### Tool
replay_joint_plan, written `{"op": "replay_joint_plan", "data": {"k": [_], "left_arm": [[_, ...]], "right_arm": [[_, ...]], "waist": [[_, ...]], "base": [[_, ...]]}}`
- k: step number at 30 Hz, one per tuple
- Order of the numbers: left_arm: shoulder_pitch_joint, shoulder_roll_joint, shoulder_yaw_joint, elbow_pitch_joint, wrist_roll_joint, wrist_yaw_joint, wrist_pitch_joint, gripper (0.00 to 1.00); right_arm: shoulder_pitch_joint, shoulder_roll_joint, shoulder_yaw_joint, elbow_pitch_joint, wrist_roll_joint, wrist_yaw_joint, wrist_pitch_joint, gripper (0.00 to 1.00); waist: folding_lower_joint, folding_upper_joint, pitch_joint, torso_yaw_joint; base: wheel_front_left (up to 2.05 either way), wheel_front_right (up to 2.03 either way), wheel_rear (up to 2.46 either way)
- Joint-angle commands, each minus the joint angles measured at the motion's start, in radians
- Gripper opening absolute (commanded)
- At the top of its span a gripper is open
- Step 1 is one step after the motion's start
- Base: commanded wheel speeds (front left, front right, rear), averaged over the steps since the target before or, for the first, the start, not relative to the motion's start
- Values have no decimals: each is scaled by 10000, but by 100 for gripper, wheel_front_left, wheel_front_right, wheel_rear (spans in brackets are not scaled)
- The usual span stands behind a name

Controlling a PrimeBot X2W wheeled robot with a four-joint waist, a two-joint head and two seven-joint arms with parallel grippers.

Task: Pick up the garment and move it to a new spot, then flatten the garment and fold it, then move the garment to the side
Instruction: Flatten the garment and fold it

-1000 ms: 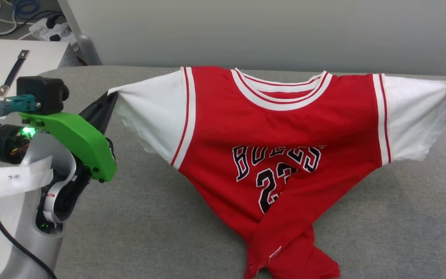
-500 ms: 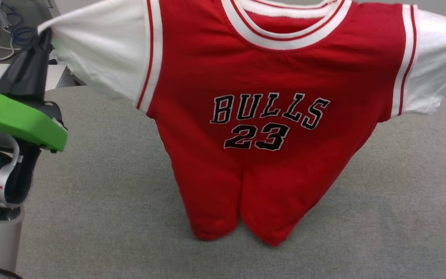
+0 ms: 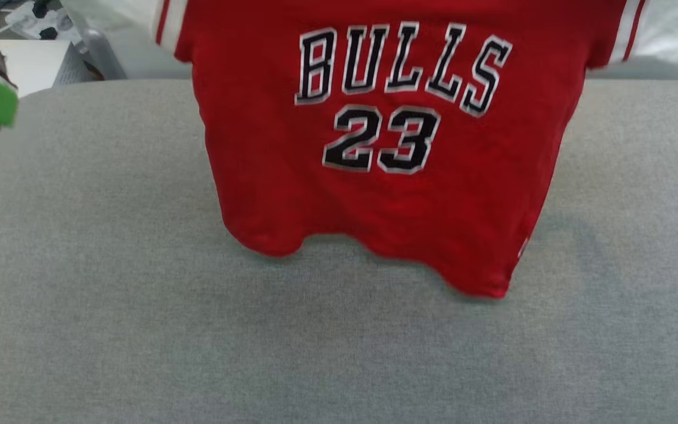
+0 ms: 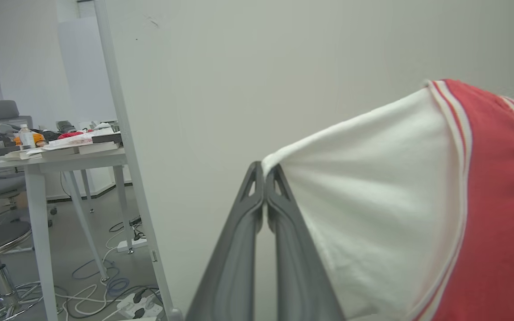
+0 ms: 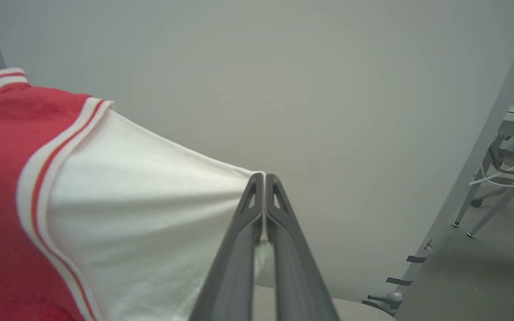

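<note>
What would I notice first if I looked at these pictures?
The big red jersey with BULLS 23 on it, hanging spread out in the middle of the head view over the grey cloth surface. Next you would spot the left claw pinched shut on the tip of one white sleeve and the right claw pinched on the other, holding the shirt up in front of a plain pale wall.
</note>
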State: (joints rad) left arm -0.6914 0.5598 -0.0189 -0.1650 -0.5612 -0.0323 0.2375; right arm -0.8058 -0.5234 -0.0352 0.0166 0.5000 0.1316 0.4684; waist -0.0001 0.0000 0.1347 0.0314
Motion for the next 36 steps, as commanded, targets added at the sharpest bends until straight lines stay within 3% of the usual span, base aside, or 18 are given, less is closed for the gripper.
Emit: {"op": "replay_joint_plan", "data": {"k": [1,9,18,27,36], "left_arm": [[-579,183,90,184,-31,-83,-27,0],[-3869,452,-175,1826,204,-456,-385,0],[-8138,644,-873,4605,737,-817,-1268,0],[-10654,-384,-1404,7512,949,-873,-3148,0],[-10180,-1404,-1872,9281,714,-949,-4675,0]], "right_arm": [[-523,-133,49,199,-151,-9,-164,0],[-3747,-479,1135,1756,-495,-9,-818,0],[-7569,307,1141,4356,-1200,-9,-2135,0],[-9919,999,479,7053,-2507,-9,-4211,0],[-9811,1432,383,8607,-2571,-9,-5568,0]], "waist": [[1,0,1009,-67],[1,0,2967,-141],[1,0,4868,-271],[1,0,5530,-130],[1,0,5400,-49]], "base": [[0,0,0],[0,0,0],[0,0,0],[0,0,0],[0,0,0]]}}
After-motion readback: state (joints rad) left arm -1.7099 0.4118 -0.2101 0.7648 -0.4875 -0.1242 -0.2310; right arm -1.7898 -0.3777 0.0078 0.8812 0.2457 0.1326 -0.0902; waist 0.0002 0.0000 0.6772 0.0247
